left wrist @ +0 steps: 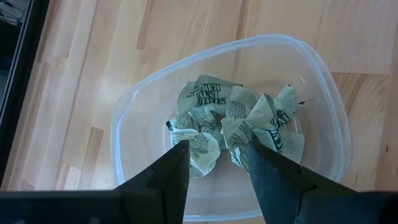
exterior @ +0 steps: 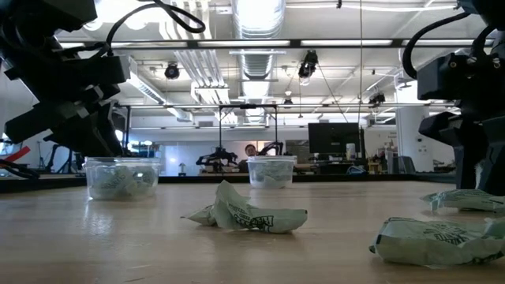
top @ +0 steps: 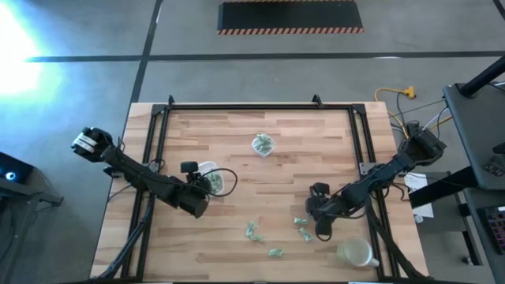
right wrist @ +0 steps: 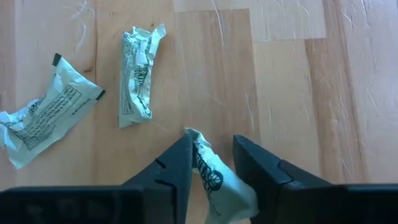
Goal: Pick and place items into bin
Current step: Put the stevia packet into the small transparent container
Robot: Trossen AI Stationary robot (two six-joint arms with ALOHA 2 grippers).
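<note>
Right wrist view: my right gripper (right wrist: 211,168) is closing around one crinkly green-and-white packet (right wrist: 219,183) on the wooden table (right wrist: 292,81); two more packets (right wrist: 138,74) lie flat nearby. My left gripper (left wrist: 217,165), fingers apart and empty, hovers over a clear round tub (left wrist: 323,87) of crumpled packets.

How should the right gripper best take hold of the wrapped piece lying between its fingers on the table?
Grip the wrapped piece across its narrow middle, coming straight down from above. It lies flat on the table, longer than wide, and the right gripper already straddles it, so closing there should pinch the crinkly wrapper.
</note>
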